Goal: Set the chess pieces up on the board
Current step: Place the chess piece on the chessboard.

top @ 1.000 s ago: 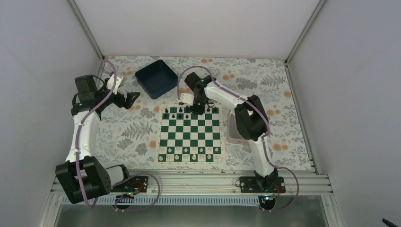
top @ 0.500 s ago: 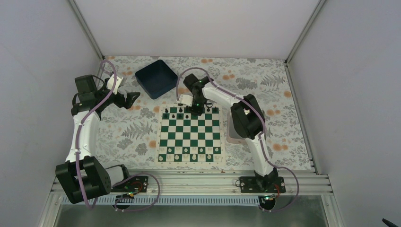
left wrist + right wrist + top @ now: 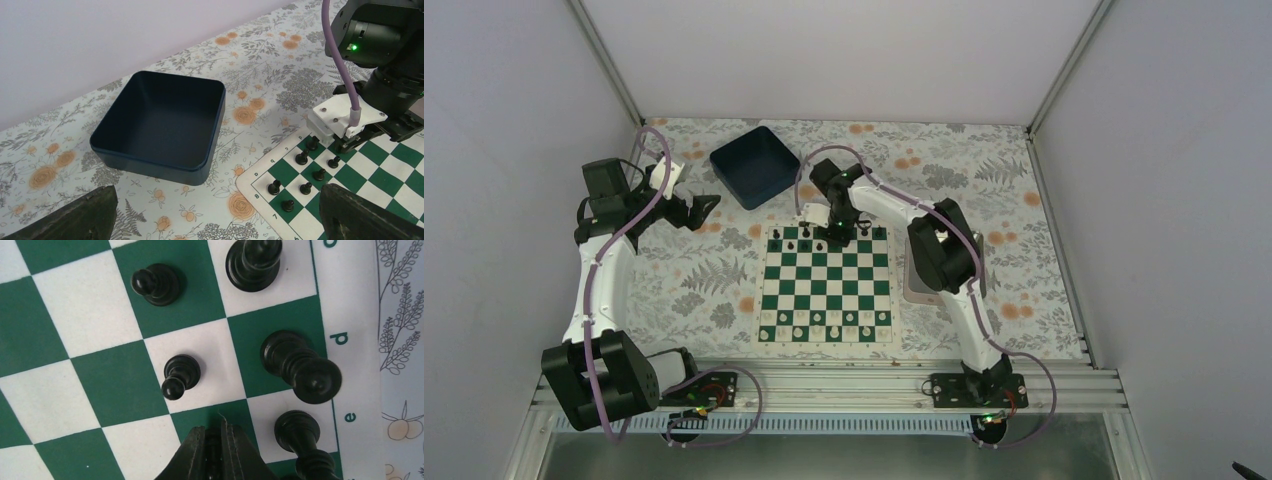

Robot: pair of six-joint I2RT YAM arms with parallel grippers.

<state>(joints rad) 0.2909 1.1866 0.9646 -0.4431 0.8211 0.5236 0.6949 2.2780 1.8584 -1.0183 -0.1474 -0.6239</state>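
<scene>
The board (image 3: 826, 285) lies mid-table, green and white. Black chess pieces (image 3: 804, 241) stand on its far two rows, and white pieces on its near rows. My right gripper (image 3: 838, 236) hangs low over the far rows. In the right wrist view it (image 3: 213, 450) is shut on a small black piece (image 3: 212, 444) over a green square of the board (image 3: 115, 385). Black pawns (image 3: 180, 375) and taller pieces (image 3: 300, 367) stand around it. My left gripper (image 3: 704, 208) is open and empty above the tablecloth, left of the board (image 3: 390, 180). Its fingers (image 3: 65, 220) frame several black pieces (image 3: 302, 157).
A dark blue square bin (image 3: 756, 166) stands empty behind the board's far left corner; it also shows in the left wrist view (image 3: 160, 120). A silver tray (image 3: 914, 288) lies right of the board, partly under the right arm. White walls enclose the table.
My right gripper has shifted a little to the left along the board's far rows, still shut on the piece. The left arm has not moved.
</scene>
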